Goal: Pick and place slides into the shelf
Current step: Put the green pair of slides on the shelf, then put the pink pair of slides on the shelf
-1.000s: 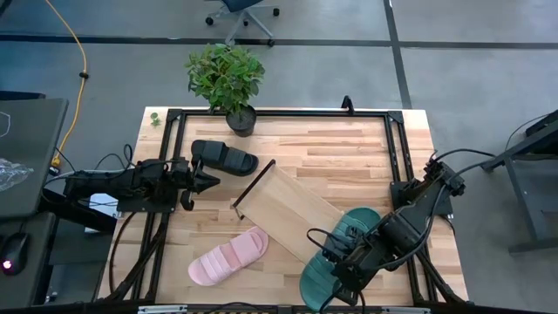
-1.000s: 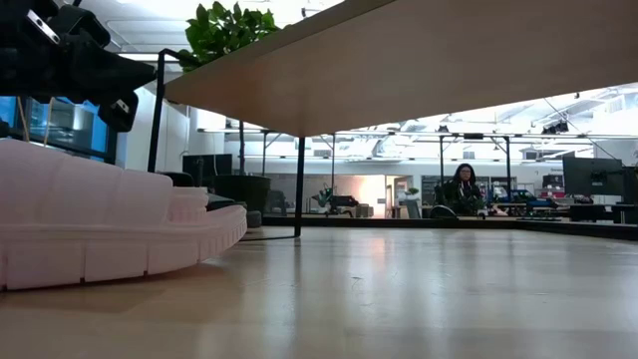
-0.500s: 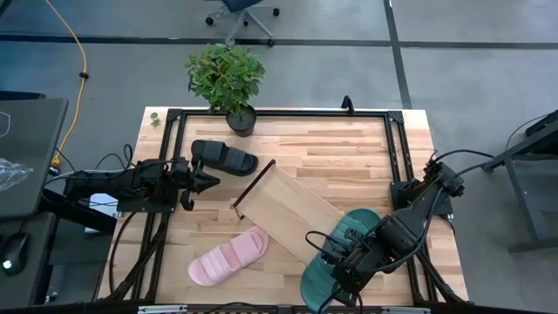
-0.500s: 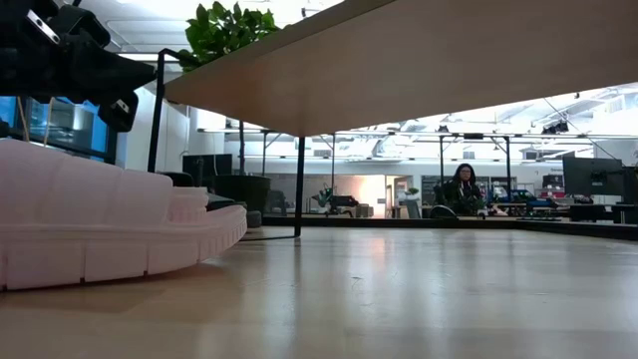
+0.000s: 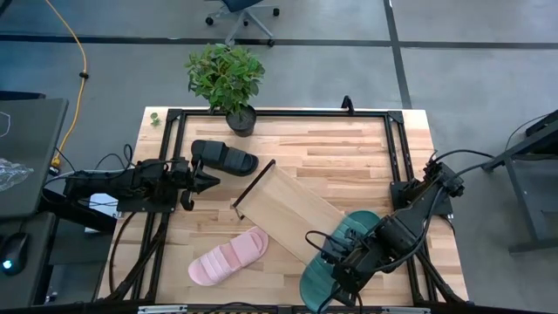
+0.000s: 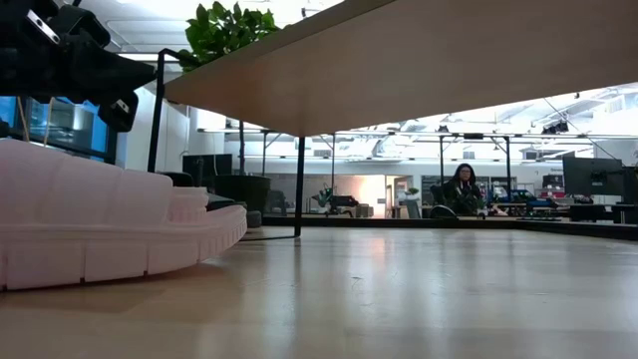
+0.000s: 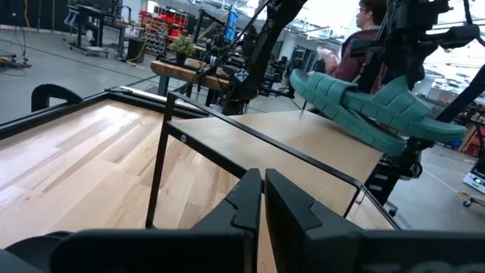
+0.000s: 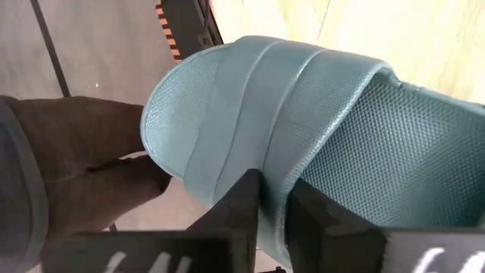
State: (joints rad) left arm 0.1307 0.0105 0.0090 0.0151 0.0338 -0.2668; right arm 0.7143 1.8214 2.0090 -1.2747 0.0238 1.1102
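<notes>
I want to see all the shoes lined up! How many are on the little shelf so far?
None are fully on yet. The right gripper pinches the strap of the teal green rubbery slide sandal, holding it over one end of the long light-wood plank shelf. The light pink ribbed sandal and the black sandal lie on the slatted tabletop. The left gripper waits, shut, near the black one.
</notes>
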